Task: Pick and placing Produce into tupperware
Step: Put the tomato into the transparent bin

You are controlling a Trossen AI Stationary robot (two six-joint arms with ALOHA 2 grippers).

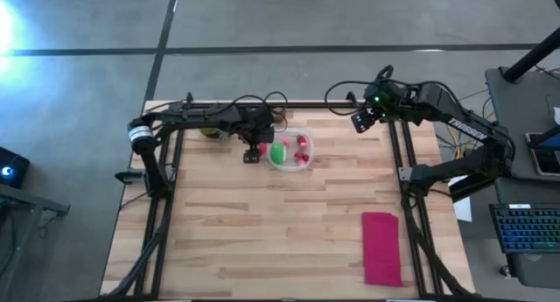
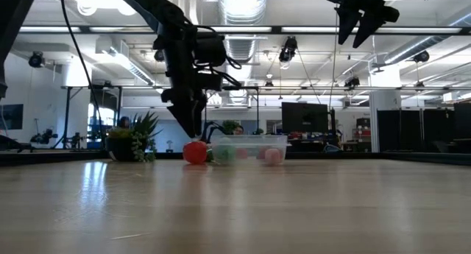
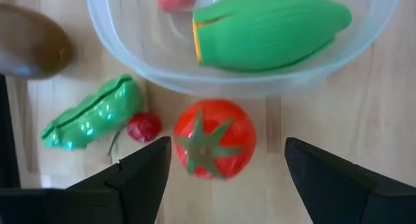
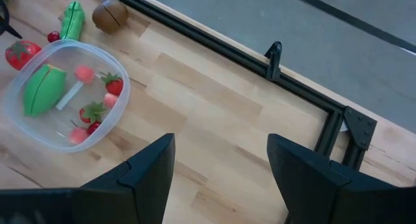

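The clear tupperware [image 1: 297,132] sits at mid-table toward the far edge, holding a green corn-like piece [image 3: 270,29] and several small red pieces [image 4: 97,110]. On the wood beside its left wall lie a red tomato [image 3: 214,138], a tiny red cherry [image 3: 144,126], a green pea pod [image 3: 91,113] and a brown piece [image 3: 32,45]. My left gripper [image 3: 227,149] is open and reaches down over the tomato [image 2: 195,152], one finger on either side, not touching it. My right gripper [image 1: 360,120] is open and hangs high near the far right corner.
A leafy potted plant [image 2: 132,142] stands by the far edge, left of the produce. A flat magenta cloth [image 1: 381,248] lies near the right front of the table. A black frame rail [image 4: 273,62] runs along the far edge. Bare wood fills the near half.
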